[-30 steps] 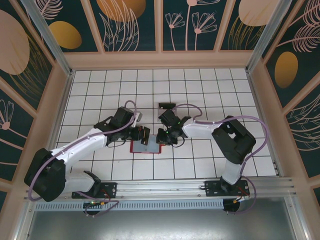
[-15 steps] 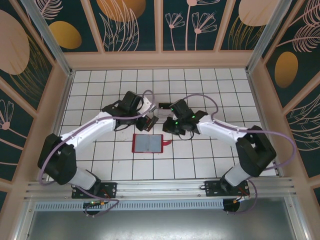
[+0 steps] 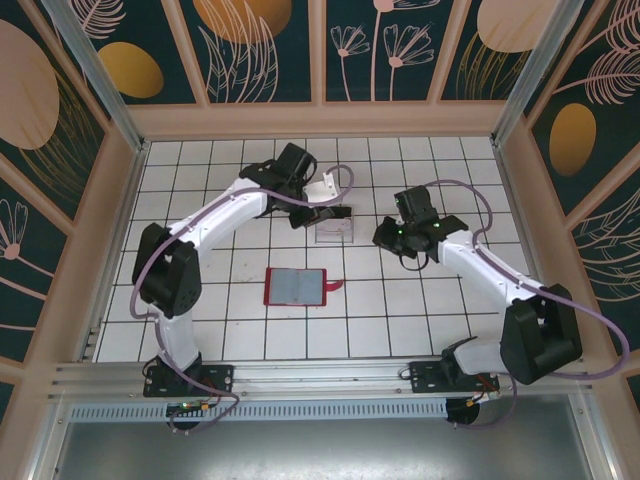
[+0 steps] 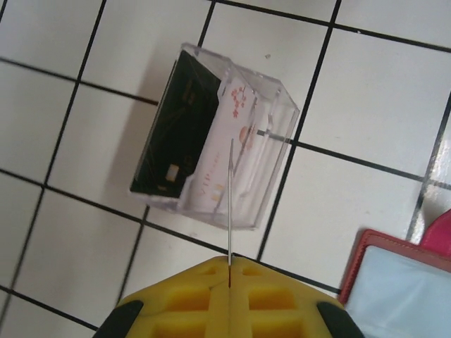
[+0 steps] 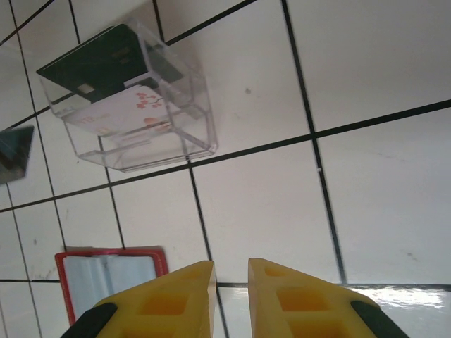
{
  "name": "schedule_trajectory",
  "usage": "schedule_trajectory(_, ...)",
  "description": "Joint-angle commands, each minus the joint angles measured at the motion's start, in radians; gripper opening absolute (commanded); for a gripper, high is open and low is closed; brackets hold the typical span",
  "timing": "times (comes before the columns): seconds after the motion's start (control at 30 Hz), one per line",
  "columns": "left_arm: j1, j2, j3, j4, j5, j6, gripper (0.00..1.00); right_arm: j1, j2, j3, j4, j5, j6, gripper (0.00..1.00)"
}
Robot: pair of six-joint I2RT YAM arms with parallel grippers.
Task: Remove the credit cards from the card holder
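Red card holder (image 3: 296,287) open, two credit cards (image 4: 180,134) already in the stand (image 4: 278,120), left gripper (image 4: 229,266) pinching a third card (image 4: 230,204), right gripper (image 5: 230,267) ajar, empty.

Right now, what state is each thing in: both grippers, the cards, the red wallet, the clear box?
left gripper: shut on a thin card, seen edge-on above the clear stand.
right gripper: fingers slightly apart, nothing between them.
card holder: lying open and flat, grey inside facing up.
clear stand: holding two cards.
dark card: inside the stand.
white card: inside the stand, beside the dark one.
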Motion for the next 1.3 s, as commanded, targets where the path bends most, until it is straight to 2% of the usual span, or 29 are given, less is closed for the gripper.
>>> schedule_trajectory(0.0,-0.004,0.077,0.139,-0.125,-0.013,0.163,0.00,-0.019,-0.039,-0.028,-0.034,0.013,-0.028,0.21)
schedule_trajectory(0.2,-0.005,0.262,0.438,-0.310,0.008,0.248,0.00,-0.041,-0.077,-0.058,-0.038,0.007,-0.025,0.21)
schedule_trajectory(0.37,-0.005,0.336,0.548,-0.348,0.041,0.271,0.00,-0.062,-0.105,-0.079,-0.043,-0.002,-0.025,0.20)
schedule_trajectory(1.1,-0.025,0.437,0.553,-0.248,0.008,0.286,0.00,-0.094,-0.118,-0.115,-0.024,-0.038,-0.024,0.20)
schedule_trajectory(1.27,-0.040,0.471,0.567,-0.232,-0.067,0.266,0.03,-0.093,-0.125,-0.119,-0.029,-0.040,-0.024,0.20)
